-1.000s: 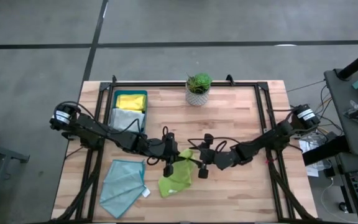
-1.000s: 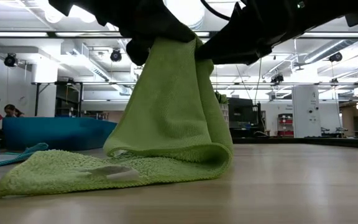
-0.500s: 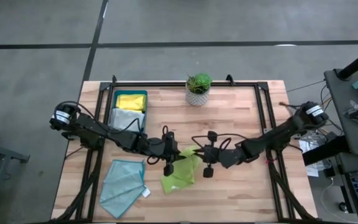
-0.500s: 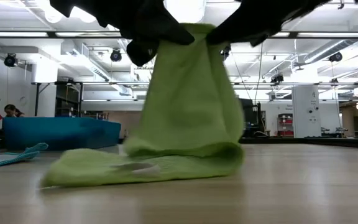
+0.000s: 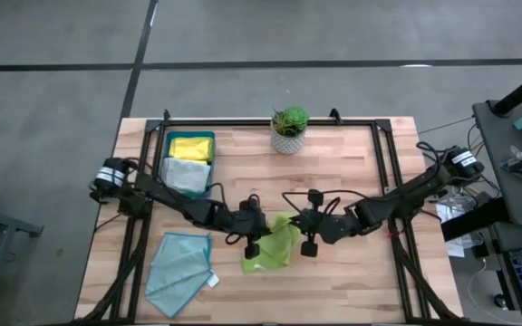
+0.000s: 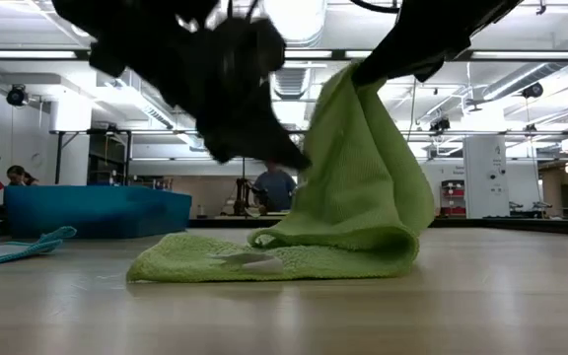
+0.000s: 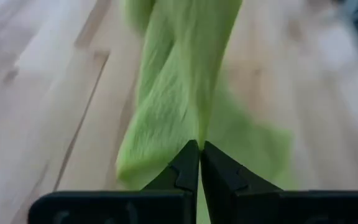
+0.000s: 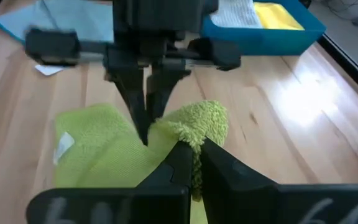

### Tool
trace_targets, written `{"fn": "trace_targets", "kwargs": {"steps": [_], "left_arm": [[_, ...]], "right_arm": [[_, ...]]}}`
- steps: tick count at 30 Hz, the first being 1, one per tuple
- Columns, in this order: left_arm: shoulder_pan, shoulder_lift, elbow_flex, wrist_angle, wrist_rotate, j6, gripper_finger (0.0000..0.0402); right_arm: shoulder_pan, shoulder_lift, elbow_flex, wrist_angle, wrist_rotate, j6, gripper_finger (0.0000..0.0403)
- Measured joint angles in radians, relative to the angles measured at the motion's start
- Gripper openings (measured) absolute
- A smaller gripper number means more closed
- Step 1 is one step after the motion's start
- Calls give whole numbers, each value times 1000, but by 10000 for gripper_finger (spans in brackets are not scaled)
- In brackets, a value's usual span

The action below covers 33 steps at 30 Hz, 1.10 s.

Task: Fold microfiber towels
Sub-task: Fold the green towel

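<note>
A lime green microfiber towel (image 5: 275, 246) lies mid-table between my two grippers, part raised, its lower part (image 6: 264, 261) flat on the wood with a white tag. My left gripper (image 5: 251, 243) is shut on its left side and my right gripper (image 5: 308, 241) is shut on its right side. A light teal towel (image 5: 179, 267) lies flat at the near left. A yellow towel (image 5: 191, 146) and a pale grey towel (image 5: 182, 173) lie in the dark teal tray (image 5: 211, 163). My left gripper pinches a raised edge of the green towel (image 7: 194, 127) between its two shut fingers, slanting down from the table's left. The cloth runs away from the fingers as a narrow drawn band; how many layers, I cannot tell. My right gripper pinches a bunched upper part of the green towel (image 8: 196, 127) between its shut fingers, coming from the table's right. The cloth hangs down from the fingers (image 6: 363, 79) in a folded curtain, whose bottom bend (image 6: 392, 251) rests on the table.
A potted plant (image 5: 289, 127) stands at the far middle. The tray sits at the far left. Black frame rails (image 5: 391, 172) run along the table's sides. Bare wood lies near and to the right of the grippers.
My right gripper has gone slightly toward the table's right edge with the green towel, and my left gripper has come down lower. The towel's raised part has been carried right and tilted over; its lower part has slid right along the table.
</note>
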<state>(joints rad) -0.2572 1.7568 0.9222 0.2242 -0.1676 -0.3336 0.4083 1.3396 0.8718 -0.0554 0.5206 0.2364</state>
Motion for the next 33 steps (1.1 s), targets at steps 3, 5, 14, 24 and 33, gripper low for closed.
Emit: {"fn": "trace_targets", "kwargs": {"steps": [3,5,14,24,33], "left_arm": [[9,20,-4,-42,1,0,0],[17,17,-4,-75,11,-19,0],[40,19,-29,-87,84,-75,92],[41,89,-50,-4,42,-115,185],[23,89,-44,-7,84,-100,127]], "right_arm": [[0,-12,0,2,11,15,9],[0,-24,0,-37,11,47,9],[0,-16,-12,-89,6,110,9],[0,-13,-13,-88,6,107,9],[0,-8,-13,-89,5,105,9]]}}
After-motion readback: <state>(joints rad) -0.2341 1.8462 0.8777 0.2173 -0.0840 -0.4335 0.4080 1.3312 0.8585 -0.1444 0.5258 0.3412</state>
